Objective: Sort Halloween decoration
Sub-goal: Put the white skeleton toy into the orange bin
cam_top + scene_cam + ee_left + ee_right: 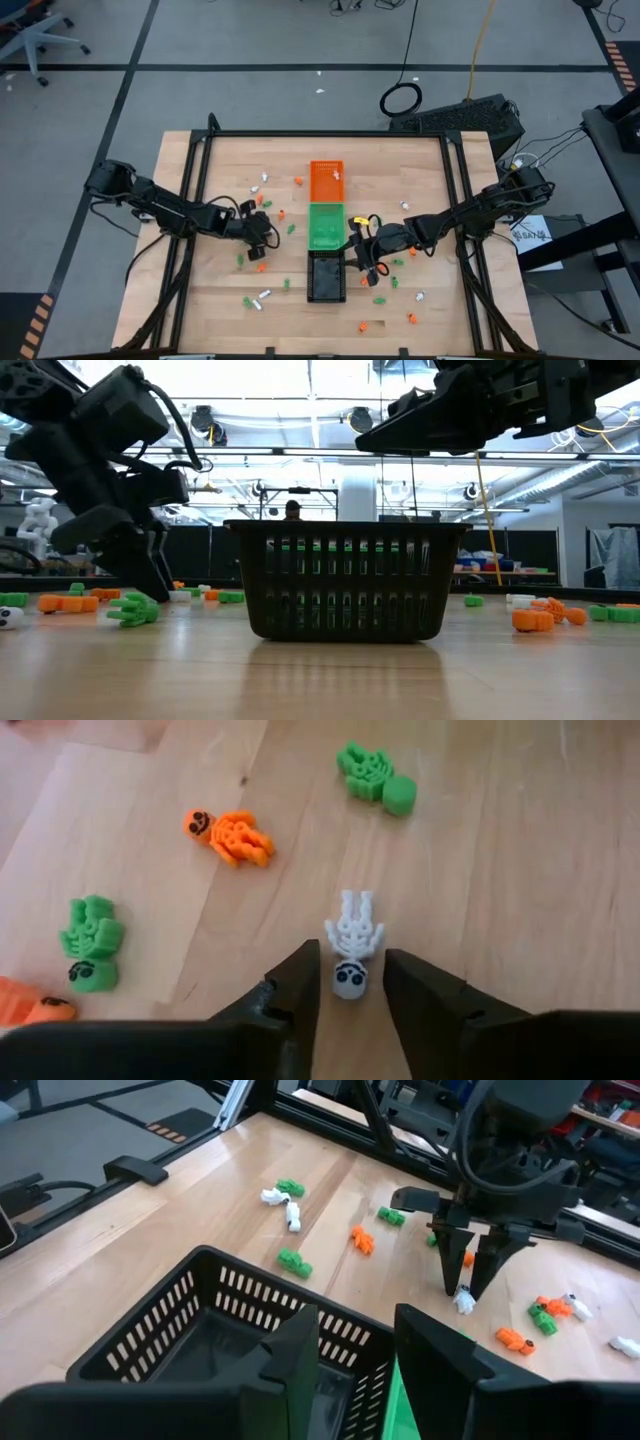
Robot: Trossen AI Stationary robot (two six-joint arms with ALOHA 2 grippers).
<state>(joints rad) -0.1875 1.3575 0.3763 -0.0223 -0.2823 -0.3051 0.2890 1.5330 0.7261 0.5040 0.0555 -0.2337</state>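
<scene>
A small white skeleton trinket (352, 942) lies flat on the wooden table. My left gripper (350, 982) points steeply down at it and is open; its two fingers stand on either side of the skeleton's skull, and a thin gap shows on each side. The right wrist view shows the same gripper (466, 1288) over the same skeleton (463, 1301). My right gripper (357, 1342) hangs open with nothing between its fingers, above the black basket (215, 1335) near the table's middle. More orange, green and white trinkets lie scattered on the table.
An orange tray (326, 182), a green tray (326, 225) and the black basket (327, 277) form a row down the table's middle. An orange skeleton (230, 835) and two green ones (375, 775) (88, 940) lie near my left gripper. A dark frame (330, 134) borders the table.
</scene>
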